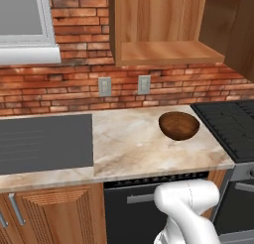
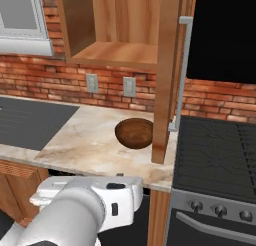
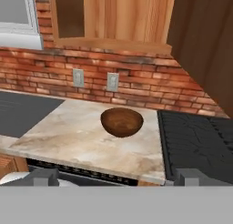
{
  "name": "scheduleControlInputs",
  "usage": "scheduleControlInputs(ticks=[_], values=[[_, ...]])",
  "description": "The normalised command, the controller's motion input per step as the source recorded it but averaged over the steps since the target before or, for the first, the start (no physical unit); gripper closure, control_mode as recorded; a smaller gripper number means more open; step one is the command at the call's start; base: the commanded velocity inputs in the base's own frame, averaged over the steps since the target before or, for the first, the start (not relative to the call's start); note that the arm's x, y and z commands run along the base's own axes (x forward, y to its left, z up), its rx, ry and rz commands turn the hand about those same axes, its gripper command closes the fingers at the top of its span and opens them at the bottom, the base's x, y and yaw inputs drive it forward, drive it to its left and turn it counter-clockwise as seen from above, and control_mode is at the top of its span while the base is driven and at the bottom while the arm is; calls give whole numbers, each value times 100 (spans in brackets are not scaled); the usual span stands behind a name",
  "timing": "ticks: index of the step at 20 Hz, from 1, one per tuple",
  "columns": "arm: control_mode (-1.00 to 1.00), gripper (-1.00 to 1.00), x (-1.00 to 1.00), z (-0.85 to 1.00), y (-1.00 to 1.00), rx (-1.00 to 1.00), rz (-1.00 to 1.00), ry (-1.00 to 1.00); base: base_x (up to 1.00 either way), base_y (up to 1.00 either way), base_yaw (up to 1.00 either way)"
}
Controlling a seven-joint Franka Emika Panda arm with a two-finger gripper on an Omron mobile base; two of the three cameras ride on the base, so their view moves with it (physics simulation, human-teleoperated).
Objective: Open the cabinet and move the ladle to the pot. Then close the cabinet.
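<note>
The cabinet [image 2: 120,35] hung with its door [image 2: 167,75] swung wide and its shelf bare; neither ladle nor pot could be made out, so closing the door by its silver bar handle [image 2: 184,70] looked like the step in hand. The gripper [image 3: 116,176] hung low before the counter's front edge, jaws wide apart and empty. A wooden bowl [image 1: 179,125] sat near the marble counter's [image 1: 134,144] right edge beside the stove [image 2: 220,150], against a brick wall.

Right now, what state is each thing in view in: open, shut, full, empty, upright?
Wall-hung brown wooden cabinet: open, visible shelf bare.
Cabinet door with long silver bar handle: swung out toward the stove.
Round dark-brown wooden bowl: upright on the marble counter, empty.
Gripper: open, holding nothing.
Black stove: its visible top bare.
</note>
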Motion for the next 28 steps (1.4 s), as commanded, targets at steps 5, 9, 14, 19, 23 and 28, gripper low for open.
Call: scheduleControlInputs(ticks=[5,9,14,19,23,28], values=[[-100,-100,5,0,-63,1,0,-12,0,0,0],[-100,-100,23,0,-79,7,3,-11,0,0,0],[-100,-100,37,0,-73,11,7,-11,0,0,0],[-100,-100,42,-8,-77,17,14,-13,0,0,0],[-100,-100,30,-17,-78,22,23,-16,0,0,0],[-100,-100,30,-15,-71,23,25,-18,0,0,0]])
